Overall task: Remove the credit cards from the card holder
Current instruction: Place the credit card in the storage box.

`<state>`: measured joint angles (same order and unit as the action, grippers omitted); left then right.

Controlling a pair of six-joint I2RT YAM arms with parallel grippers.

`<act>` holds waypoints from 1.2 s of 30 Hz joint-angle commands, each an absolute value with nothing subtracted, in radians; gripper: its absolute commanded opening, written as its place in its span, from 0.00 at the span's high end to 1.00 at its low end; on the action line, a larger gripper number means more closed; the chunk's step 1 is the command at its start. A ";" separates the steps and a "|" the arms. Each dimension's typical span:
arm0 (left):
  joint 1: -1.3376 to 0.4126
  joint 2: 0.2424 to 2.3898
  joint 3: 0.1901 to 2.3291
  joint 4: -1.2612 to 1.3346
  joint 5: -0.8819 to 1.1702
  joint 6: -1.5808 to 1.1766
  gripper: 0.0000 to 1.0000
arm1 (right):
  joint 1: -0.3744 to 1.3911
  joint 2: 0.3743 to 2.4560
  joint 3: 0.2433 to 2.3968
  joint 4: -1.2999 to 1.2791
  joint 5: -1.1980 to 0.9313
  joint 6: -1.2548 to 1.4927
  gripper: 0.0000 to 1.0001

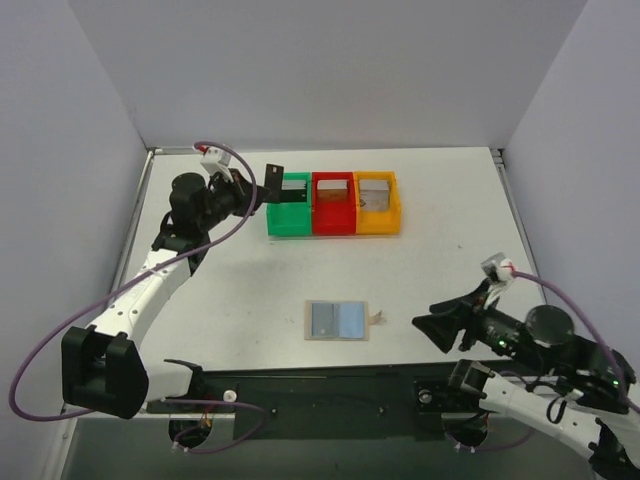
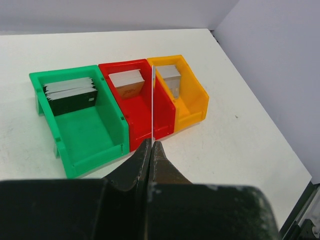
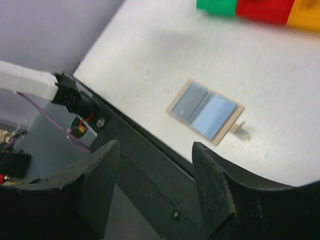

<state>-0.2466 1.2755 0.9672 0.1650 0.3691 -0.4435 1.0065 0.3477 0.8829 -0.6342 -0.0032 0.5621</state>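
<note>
The tan card holder [image 1: 337,320] lies open and flat near the table's front edge, showing two bluish-grey panels; the right wrist view shows it too [image 3: 205,110]. My left gripper [image 1: 258,190] is shut on a dark credit card [image 1: 275,181], held upright over the left end of the green bin's back. In the left wrist view this card [image 2: 151,100] is a thin edge-on line rising from the fingertips [image 2: 156,149]. My right gripper [image 1: 440,325] hangs open to the right of the card holder, over the front edge, with nothing between its fingers [image 3: 210,175].
A green bin [image 2: 80,135], a red bin [image 2: 140,115] and an orange bin [image 2: 192,105] stand in a row at the back. Each holds a stack of cards leaning at its back: dark [image 2: 70,95], brownish [image 2: 127,82], grey [image 2: 170,77]. A black rail [image 3: 150,150] runs along the front edge.
</note>
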 commanded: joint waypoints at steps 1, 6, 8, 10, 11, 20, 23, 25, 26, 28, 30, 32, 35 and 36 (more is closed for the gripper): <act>-0.242 1.272 0.989 0.175 0.443 -0.414 1.00 | 1.003 0.250 1.057 -0.693 0.176 0.439 0.43; -0.242 1.249 0.980 0.178 0.482 -0.403 1.00 | 1.049 0.233 1.117 -0.698 0.195 0.459 0.00; -0.244 1.241 0.982 0.181 0.503 -0.402 1.00 | 1.077 0.283 1.274 -0.779 0.260 0.457 0.00; -0.244 1.230 0.980 0.179 0.520 -0.397 1.00 | 1.107 0.326 1.350 -0.834 0.290 0.457 0.00; -0.248 1.226 0.977 0.176 0.519 -0.388 1.00 | 1.120 0.339 1.351 -0.859 0.279 0.481 0.00; -0.272 1.207 0.965 0.227 0.528 -0.413 1.00 | 1.157 0.442 1.423 -0.954 0.375 0.476 0.00; -0.272 1.203 0.957 0.238 0.532 -0.413 1.00 | 1.173 0.413 1.327 -0.855 0.345 0.468 0.00; -0.270 1.200 0.960 0.232 0.534 -0.403 1.00 | 1.172 0.428 1.318 -0.865 0.330 0.468 0.00; -0.271 1.197 0.959 0.235 0.532 -0.396 1.00 | 1.172 0.422 1.309 -0.864 0.342 0.462 0.00; -0.270 1.192 0.962 0.233 0.531 -0.394 1.00 | 1.172 0.413 1.278 -0.851 0.327 0.427 0.00; -0.268 1.183 0.963 0.224 0.531 -0.391 1.00 | 1.170 0.414 1.330 -0.871 0.322 0.335 0.00; -0.261 1.172 0.960 0.203 0.519 -0.394 1.00 | 1.172 0.381 1.350 -0.887 0.458 0.394 0.00; -0.249 1.172 0.959 0.196 0.535 -0.399 1.00 | 1.178 0.286 1.226 -0.818 0.526 0.419 0.00; -0.247 1.172 0.963 0.193 0.538 -0.400 1.00 | 1.177 0.281 1.206 -0.816 0.511 0.420 0.00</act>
